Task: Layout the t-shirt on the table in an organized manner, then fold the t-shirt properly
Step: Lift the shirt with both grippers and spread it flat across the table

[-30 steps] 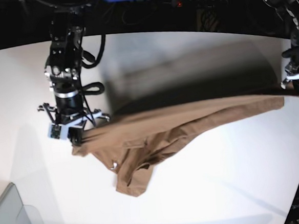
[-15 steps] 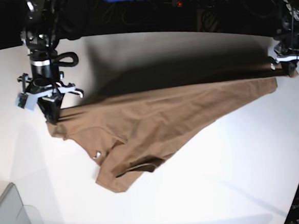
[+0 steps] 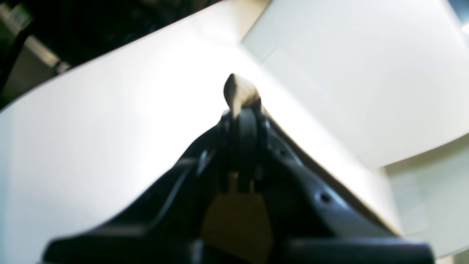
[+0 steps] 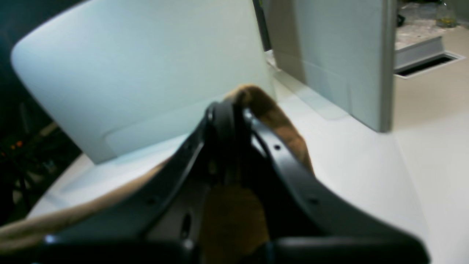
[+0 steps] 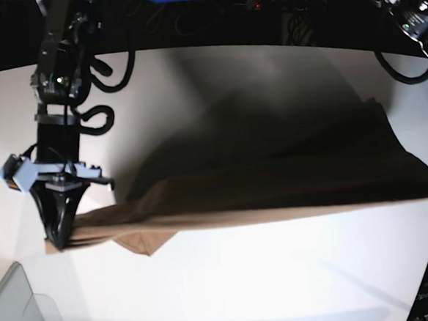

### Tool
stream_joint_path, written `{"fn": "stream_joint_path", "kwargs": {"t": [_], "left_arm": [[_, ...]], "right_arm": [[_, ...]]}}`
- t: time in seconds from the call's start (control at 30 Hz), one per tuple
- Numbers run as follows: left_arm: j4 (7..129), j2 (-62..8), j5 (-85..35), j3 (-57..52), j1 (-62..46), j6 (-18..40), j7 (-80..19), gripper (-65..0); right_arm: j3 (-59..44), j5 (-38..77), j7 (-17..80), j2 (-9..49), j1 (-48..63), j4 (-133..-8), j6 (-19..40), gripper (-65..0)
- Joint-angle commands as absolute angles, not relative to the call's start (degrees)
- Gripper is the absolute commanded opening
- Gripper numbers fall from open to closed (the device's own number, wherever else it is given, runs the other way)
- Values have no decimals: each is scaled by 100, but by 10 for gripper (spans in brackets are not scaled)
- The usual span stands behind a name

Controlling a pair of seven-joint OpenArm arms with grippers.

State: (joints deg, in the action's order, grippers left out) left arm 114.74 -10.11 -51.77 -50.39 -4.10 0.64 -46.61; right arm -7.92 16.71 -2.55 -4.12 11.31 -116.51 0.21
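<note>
tan t-shirt [image 5: 260, 194] stretched taut above white table [image 5: 281, 281]

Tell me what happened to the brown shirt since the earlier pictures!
Both arms swung the t-shirt up and toward the table's near side. A second ago it sagged in a bunch onto the table; now it is stretched wide between them, with only a small fold drooping near the right pincer. That pincer moved toward the front edge. Unchanged: both pincers, left included, stay shut on the shirt's ends.

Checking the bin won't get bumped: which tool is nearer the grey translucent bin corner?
The right tool. It grips the t-shirt edge just above the bin corner at the table's near left. The left tool holds the opposite end, far across the table.
</note>
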Motion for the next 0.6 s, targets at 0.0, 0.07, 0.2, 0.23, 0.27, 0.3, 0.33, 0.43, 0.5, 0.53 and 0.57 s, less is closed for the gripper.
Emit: {"fn": "stream_joint_path", "kwargs": {"t": [0.0,0.07,0.2,0.23,0.27,0.3,0.33,0.43,0.5,0.53,0.57], "left_arm": [[11582,-1165,-5367,-5077,-233,31,-4479,-648],[11582,-1297,-5455,-5077,22,31,-4479,-648],[11582,-1648,-5798,-5086,330,31,-4418,-648],[11582,-1736,-5956,-5095,426,31,-4418,-648],[11582,-1824,-6123,-5112,541,31,-4418,-648],[11582,-1895,-6246,-5112,673,31,-4418,-648],[11582,-1930,-6343,-5112,778,31,-4418,-648],[11626,-1982,-6448,-5121,971,31,-4418,-648],[11626,-2044,-6457,-5147,971,31,-4418,-648],[11626,-2053,-6475,-5200,945,31,-4418,-648],[11626,-2009,-6519,-5235,945,31,-4444,-648]], "right_arm": [[-822,1640,-497,-391,945,-11767,13,-650],[-822,1640,-532,-400,602,-11767,13,-650],[-796,1640,-1095,-470,180,-11767,13,-650],[-769,1640,-1253,-532,110,-11767,13,-650],[-752,1640,-1411,-593,22,-11776,13,-650],[-743,1640,-1552,-655,-57,-11776,13,-650],[-743,1640,-1666,-716,-84,-11785,13,-650],[-734,1622,-1947,-875,-48,-11793,13,-650],[-743,1481,-2185,-875,163,-11785,13,-650],[-743,1420,-2352,-875,277,-11785,13,-650],[-743,1393,-2536,-875,400,-11785,13,-650]]}}
